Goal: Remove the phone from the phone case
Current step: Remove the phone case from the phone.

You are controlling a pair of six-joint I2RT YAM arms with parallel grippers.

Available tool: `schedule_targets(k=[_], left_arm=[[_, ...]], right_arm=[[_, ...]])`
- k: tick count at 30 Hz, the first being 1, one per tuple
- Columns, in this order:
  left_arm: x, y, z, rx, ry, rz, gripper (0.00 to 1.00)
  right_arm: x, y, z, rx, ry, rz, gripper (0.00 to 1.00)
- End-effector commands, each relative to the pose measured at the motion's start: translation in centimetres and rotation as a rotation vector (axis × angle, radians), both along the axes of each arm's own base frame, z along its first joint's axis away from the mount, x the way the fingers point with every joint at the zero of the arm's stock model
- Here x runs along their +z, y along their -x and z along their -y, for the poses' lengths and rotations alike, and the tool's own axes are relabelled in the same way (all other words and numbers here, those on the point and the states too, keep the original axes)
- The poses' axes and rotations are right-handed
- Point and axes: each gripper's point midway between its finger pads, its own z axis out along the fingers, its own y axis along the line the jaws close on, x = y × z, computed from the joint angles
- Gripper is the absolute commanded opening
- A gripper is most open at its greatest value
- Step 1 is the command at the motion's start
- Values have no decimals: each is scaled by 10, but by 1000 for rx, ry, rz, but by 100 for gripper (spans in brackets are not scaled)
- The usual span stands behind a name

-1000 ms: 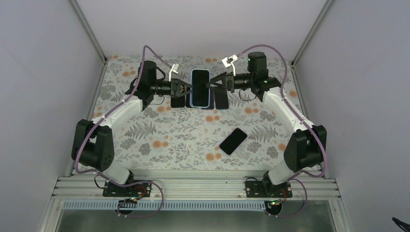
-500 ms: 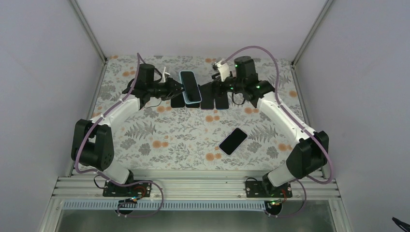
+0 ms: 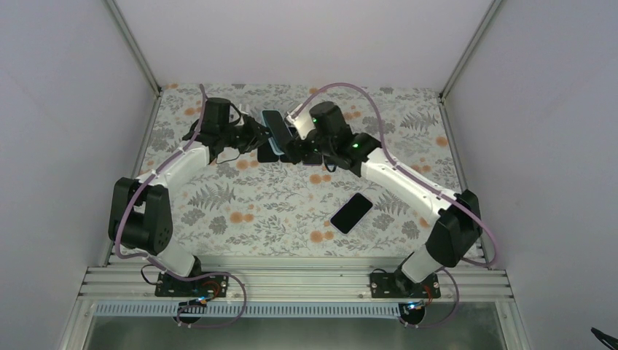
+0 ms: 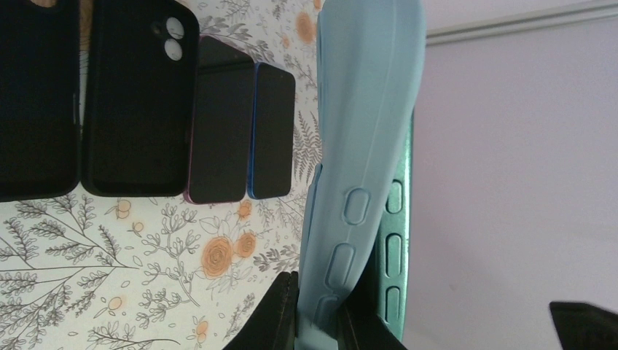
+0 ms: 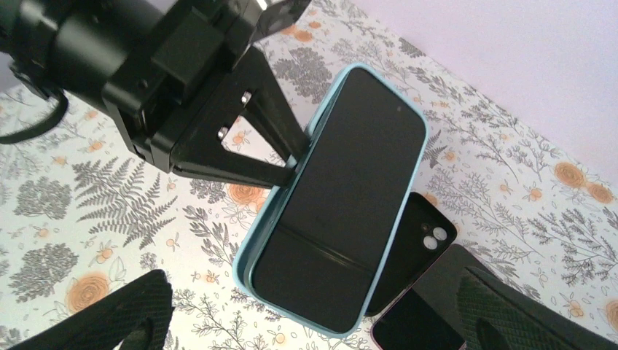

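Observation:
A phone (image 3: 274,134) in a light blue case is held up off the table at the back. My left gripper (image 3: 261,133) is shut on the case's edge. In the left wrist view its fingers (image 4: 286,315) pinch the blue case (image 4: 364,146), and the phone's green side (image 4: 397,240) stands slightly out of the case beside them. My right gripper (image 3: 291,149) is open right next to the phone. In the right wrist view (image 5: 321,310) its fingers (image 5: 127,313) spread wide on either side of the phone's dark screen (image 5: 342,197), not touching it.
A row of black cases (image 4: 138,102) and dark phones (image 4: 218,124) lies on the floral mat under the held phone. One black case with camera holes shows in the right wrist view (image 5: 421,244). A loose black phone (image 3: 351,213) lies mid-table to the right.
My right arm has swung left from beside the row up to the held phone. My left gripper has drawn the cased phone left and tilted it.

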Motion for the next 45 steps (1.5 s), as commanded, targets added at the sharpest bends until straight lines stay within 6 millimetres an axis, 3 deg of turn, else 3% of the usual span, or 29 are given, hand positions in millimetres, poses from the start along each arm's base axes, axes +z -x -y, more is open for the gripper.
schedule_targets(k=[1,7,8,14,27,39,43,45], left_arm=[[18,-11,-4,30,34,30,3],[17,-12,-5,38,39,22,3],[17,-12,-6,41,39,20,3],[13,-11,-8,45,46,3,3],[10,-10,-9,52,70,-24,3],[5,-7,-7,45,96,-55,3],[5,-7,-6,43,100,-54,3],[5,-6,-6,40,102,-56,3]], right_arm=[[-5,-6,-14,-55,32,44,91],[-9,-8,-27,-97,71,84,82],[-21,-11,-31,-101,92,76,80],[-33,-15,-35,-125,126,110,76],[-61,-31,-28,-195,247,194,69],[-69,-48,-8,-293,384,410,67],[-76,-50,-5,-295,418,431,65],[-78,-50,-6,-291,421,426,59]])
